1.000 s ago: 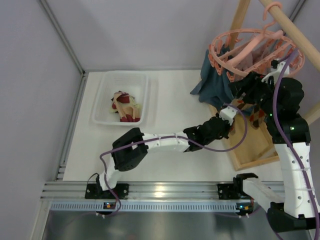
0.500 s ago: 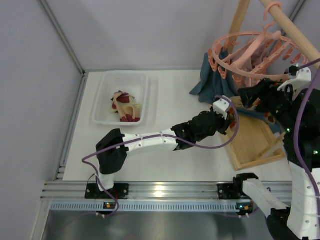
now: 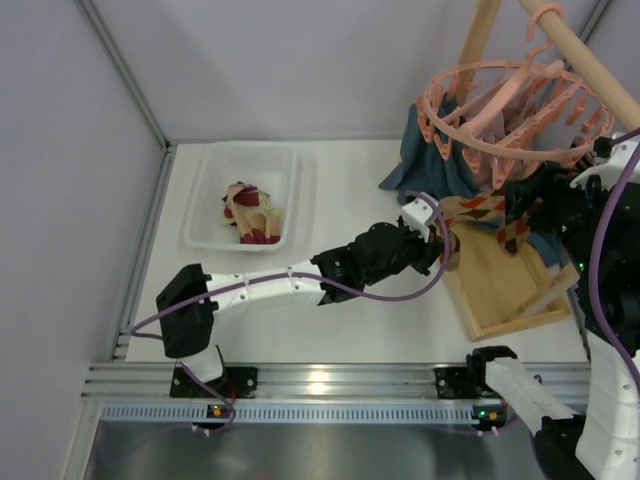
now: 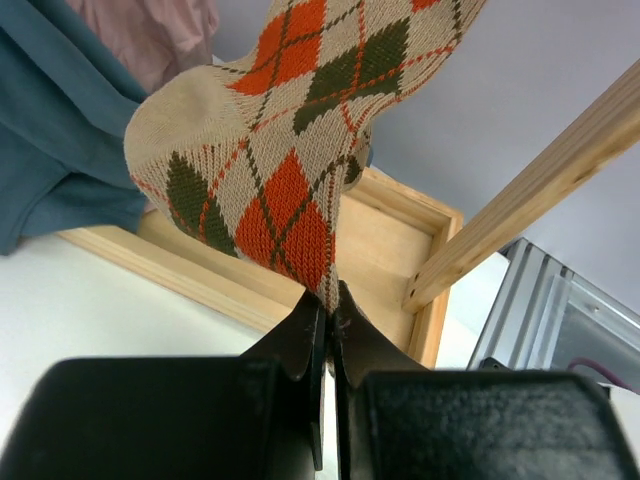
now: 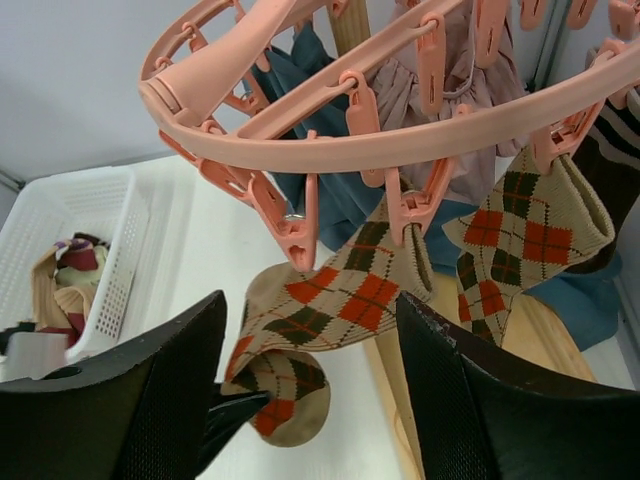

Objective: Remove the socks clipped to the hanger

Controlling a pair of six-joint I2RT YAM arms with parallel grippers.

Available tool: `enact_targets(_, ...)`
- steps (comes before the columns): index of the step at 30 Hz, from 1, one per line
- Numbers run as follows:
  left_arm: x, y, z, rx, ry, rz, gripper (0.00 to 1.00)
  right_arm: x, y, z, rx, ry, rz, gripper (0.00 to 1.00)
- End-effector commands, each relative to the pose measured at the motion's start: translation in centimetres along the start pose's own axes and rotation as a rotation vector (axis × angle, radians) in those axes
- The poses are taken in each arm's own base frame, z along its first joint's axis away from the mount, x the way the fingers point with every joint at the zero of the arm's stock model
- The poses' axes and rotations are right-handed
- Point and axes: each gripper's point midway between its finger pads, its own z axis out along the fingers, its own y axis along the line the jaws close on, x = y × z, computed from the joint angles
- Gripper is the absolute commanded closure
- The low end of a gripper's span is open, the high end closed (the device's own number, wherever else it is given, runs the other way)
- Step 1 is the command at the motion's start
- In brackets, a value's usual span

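While clipped to hanger [image 5: 330, 152], argyle sock [image 5: 340, 300] pinched by left tool [image 4: 327, 303]

Pose, both arms. The white-and-black left arm [image 3: 270, 285] reaches low from its near-left base across to the right, its elbow clearly bent. The left gripper [image 4: 328, 300] has its black fingers [image 4: 305, 335] pressed together, pinching the lower edge of a tan fabric sock with orange and green diamonds [image 4: 270, 150]. The white-and-black right arm [image 3: 610, 330] stands tall at the near right, with its wrist bent toward the left. The right gripper [image 5: 310, 300] has its black fingers spread wide and grips nothing.
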Motion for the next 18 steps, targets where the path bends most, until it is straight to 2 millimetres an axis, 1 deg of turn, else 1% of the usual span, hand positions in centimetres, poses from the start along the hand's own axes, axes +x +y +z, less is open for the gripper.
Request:
enact_targets(1, -3.6, -0.6, -2.3, 0.033, -0.078, -0.021, 1.0, 0.5, -0.8, 0.5, 0.039, 0.014, -0.014, 0.35)
enact_targets(5, -3.9, -0.5, -3.2, 0.031, -0.087, -0.022, 1.0, 0.1, -0.7, 1.2, 0.043, 0.011, -0.01, 0.36)
enact_targets(7, -4.1, -0.6, -3.6, 0.038, -0.089, -0.026, 1.0, -0.1, -1.0, 1.4, 0.062, 0.005, -0.01, 0.37)
enact_targets(11, -4.4, -0.6, -4.2, 0.041, -0.096, -0.029, 1.0, 0.2, -1.4, 2.6, 0.09, 0.021, -0.009, 0.38)
enact_targets(18, -4.7, -0.3, -4.9, 0.031, -0.106, -0.024, 1.0, -0.1, -2.4, 4.6, 0.152, 0.016, -0.021, 0.4)
